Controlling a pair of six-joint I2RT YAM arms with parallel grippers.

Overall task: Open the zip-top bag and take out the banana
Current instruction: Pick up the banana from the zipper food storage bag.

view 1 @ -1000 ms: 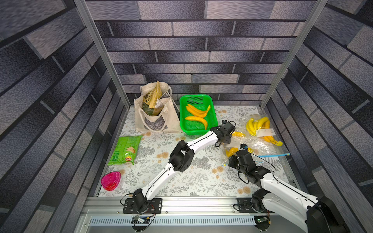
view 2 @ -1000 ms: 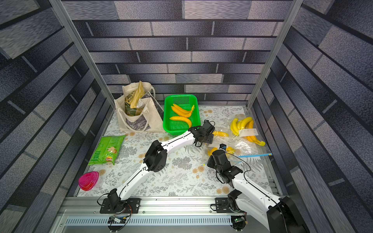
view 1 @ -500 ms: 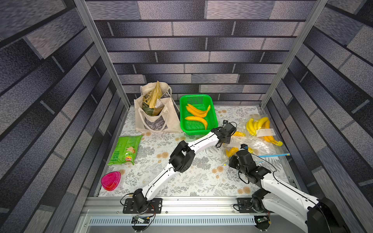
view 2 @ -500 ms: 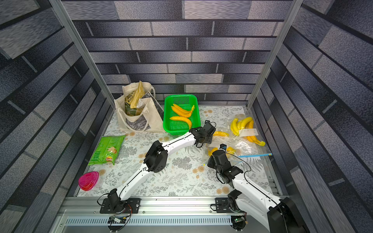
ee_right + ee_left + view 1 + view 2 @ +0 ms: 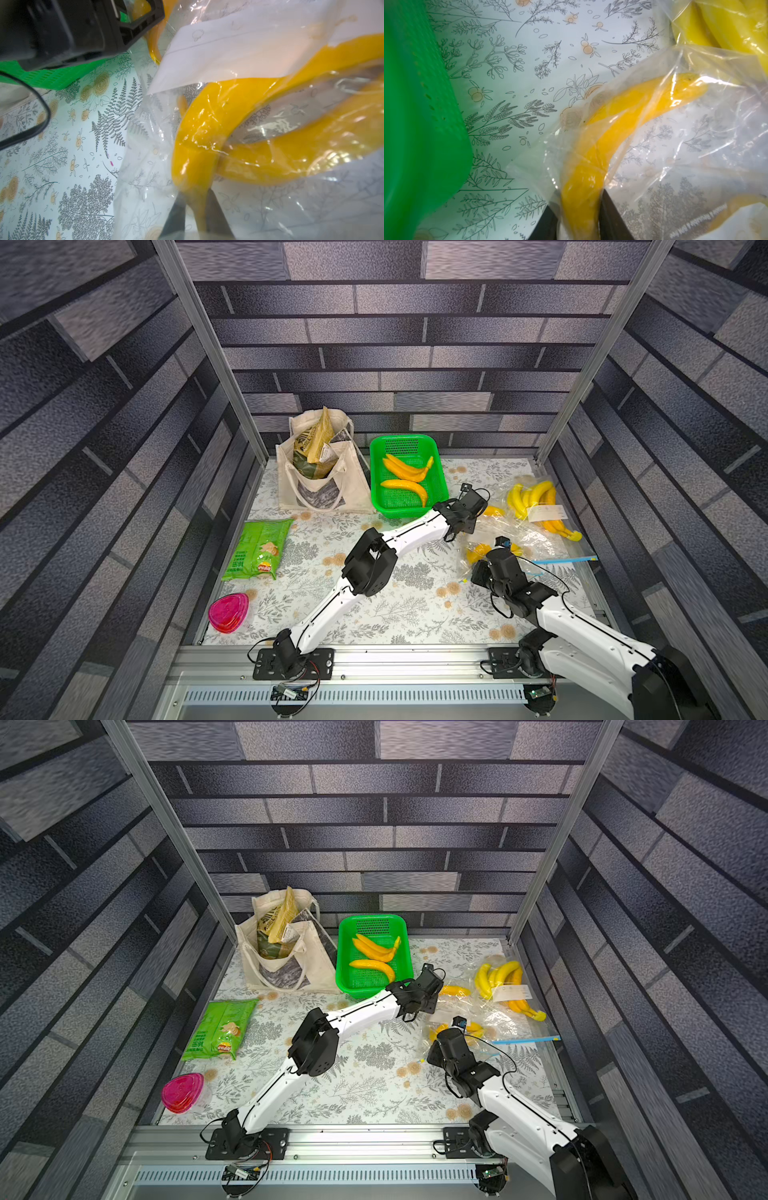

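Note:
The clear zip-top bag [image 5: 519, 537] lies crumpled at the table's right side, its blue zip strip [image 5: 565, 560] toward the front right. In the left wrist view my left gripper [image 5: 579, 209] is shut on a yellow banana [image 5: 612, 116] through the bag's plastic, one dark finger [image 5: 612, 220] on each side. In both top views this gripper [image 5: 478, 510] sits just right of the green basket. My right gripper [image 5: 196, 209] is shut on the thin end of another banana [image 5: 199, 135], also under plastic. In a top view it [image 5: 446, 1036] is at the bag's near left corner.
A green basket [image 5: 376, 489] holding three bananas stands behind the left arm. A bunch of yellow bananas [image 5: 534, 497] lies under plastic at the far right. A cloth tote [image 5: 316, 489], a green chip bag [image 5: 257, 549] and a pink container [image 5: 227, 612] are on the left side.
My left gripper has moved slightly toward the back, the banana and bag shifting with it. The right arm has stayed where it was.

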